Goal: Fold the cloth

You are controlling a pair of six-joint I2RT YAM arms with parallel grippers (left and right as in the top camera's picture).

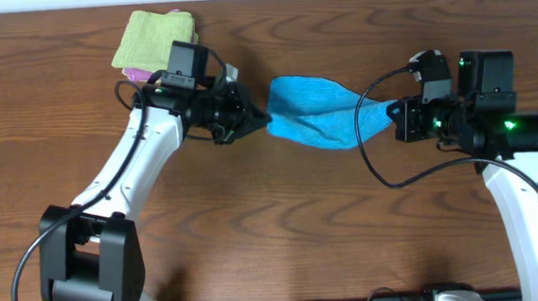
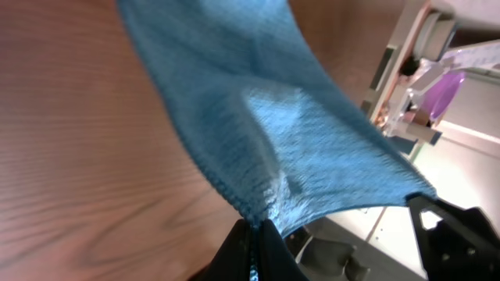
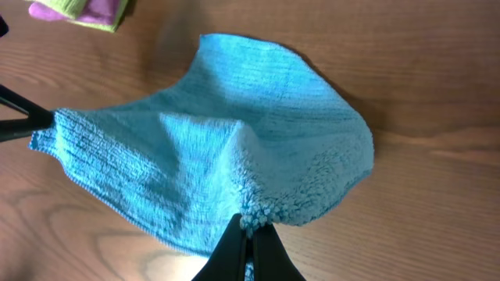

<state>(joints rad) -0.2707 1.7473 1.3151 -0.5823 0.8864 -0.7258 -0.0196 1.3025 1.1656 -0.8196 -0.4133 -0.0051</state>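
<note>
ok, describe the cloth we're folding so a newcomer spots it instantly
On the dark wooden table, look near the centre. The cloth is the sky-blue terry one stretched between the left end effector and the right end effector. It alone is blue and held; the lime-green folded cloth lies at the top left.

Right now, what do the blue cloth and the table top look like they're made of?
The blue cloth: soft looped fabric, likely terry or microfibre; matte, with ribbed rows across most of it and fuzzy pile on another patch. The table: wood or wood-look laminate, brown with visible grain and a slight sheen; the pictures cannot settle which.
</note>
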